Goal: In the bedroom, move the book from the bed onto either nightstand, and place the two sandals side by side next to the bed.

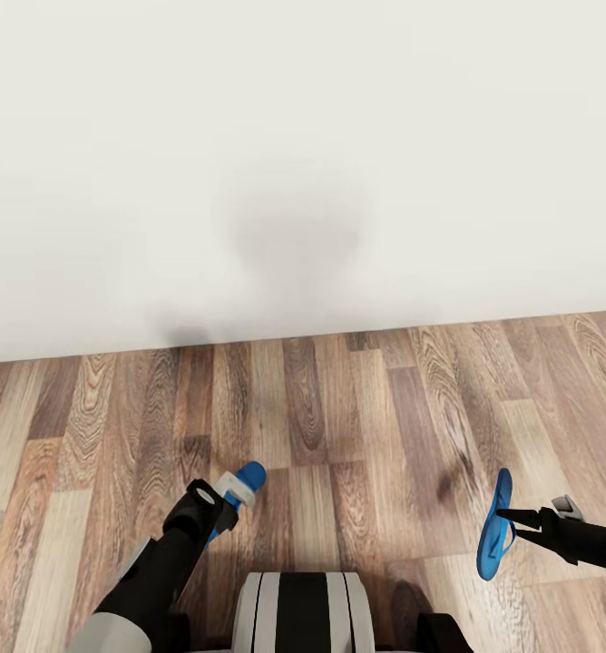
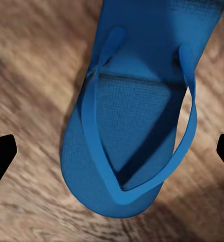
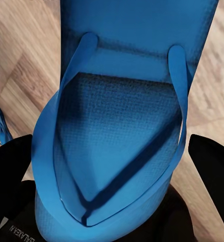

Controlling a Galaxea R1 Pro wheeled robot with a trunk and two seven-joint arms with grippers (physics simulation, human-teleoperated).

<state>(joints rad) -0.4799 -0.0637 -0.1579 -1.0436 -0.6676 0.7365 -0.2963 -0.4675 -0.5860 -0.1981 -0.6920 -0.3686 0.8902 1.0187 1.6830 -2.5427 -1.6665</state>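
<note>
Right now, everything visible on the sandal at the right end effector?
The right-hand sandal is a bright blue flat flip-flop with thin blue thong straps and a finely textured footbed. It stands tilted on edge above the wood plank floor, pinched by the right end effector, whose black fingers flank it.

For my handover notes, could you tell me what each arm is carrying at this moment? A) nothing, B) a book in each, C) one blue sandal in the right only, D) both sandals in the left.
C: the left gripper is open over one blue sandal and the right gripper holds the other sandal, above the wood floor.
</note>
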